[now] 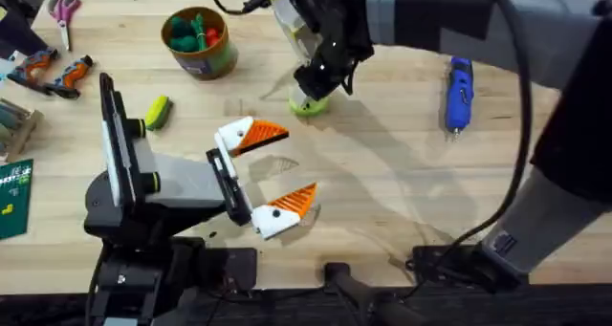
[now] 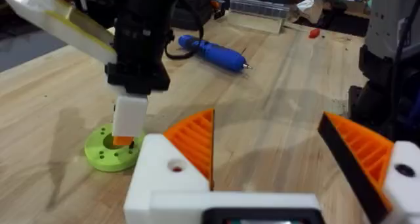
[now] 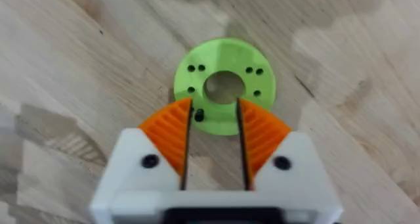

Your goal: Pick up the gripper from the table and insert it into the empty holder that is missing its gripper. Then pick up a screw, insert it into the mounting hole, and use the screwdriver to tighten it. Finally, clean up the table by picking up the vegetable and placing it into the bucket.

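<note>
Overhead view: right gripper (image 1: 320, 82) poised over the green disc (image 1: 308, 102), left gripper (image 1: 273, 173) resting wide open near the table's (image 1: 382, 183) middle.

Right wrist view has the orange pads (image 3: 172, 133) set a narrow gap apart, straddling the disc's near rim with nothing gripped between them. The left gripper's fingers are spread wide and empty. The screwdriver (image 1: 458, 94) lies well to the right, long axis running away from the arm bases, metal tip toward them. The vegetable (image 1: 158, 111) lies tilted left of the left gripper, below the bucket (image 1: 200, 42), which holds green and red toys.
</note>
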You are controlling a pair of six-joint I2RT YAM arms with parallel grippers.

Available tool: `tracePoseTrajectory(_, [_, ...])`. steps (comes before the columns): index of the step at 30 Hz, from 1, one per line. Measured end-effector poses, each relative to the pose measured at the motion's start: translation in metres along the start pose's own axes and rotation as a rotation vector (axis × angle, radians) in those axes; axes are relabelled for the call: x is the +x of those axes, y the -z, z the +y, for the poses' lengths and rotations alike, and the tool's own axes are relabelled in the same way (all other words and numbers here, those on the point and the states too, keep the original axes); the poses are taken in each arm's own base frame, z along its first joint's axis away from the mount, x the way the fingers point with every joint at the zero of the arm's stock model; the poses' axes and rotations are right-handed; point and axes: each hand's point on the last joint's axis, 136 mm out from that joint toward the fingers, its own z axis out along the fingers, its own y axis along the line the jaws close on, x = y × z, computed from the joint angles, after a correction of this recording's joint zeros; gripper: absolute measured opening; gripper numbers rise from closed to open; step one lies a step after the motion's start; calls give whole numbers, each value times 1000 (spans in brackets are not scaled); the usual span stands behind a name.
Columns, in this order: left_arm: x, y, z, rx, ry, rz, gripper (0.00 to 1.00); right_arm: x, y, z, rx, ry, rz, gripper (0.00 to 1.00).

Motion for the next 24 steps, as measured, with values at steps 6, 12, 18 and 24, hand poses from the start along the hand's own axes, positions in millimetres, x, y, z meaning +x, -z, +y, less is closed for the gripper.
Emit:
tracePoseTrajectory(6, [0,0,0,0,0,0,993,-7,15,1,2,3,-25,639])
tracePoseTrajectory(12, [0,0,0,0,0,0,993,8,15,2,-3,-6,35,730])
tracePoseTrajectory(18, [0,0,0,0,0,0,994,13,15,8,7,-5,58,744])
tracePoseTrajectory(24, [0,0,0,0,0,0,994,12,13,33,30,53,58,860])
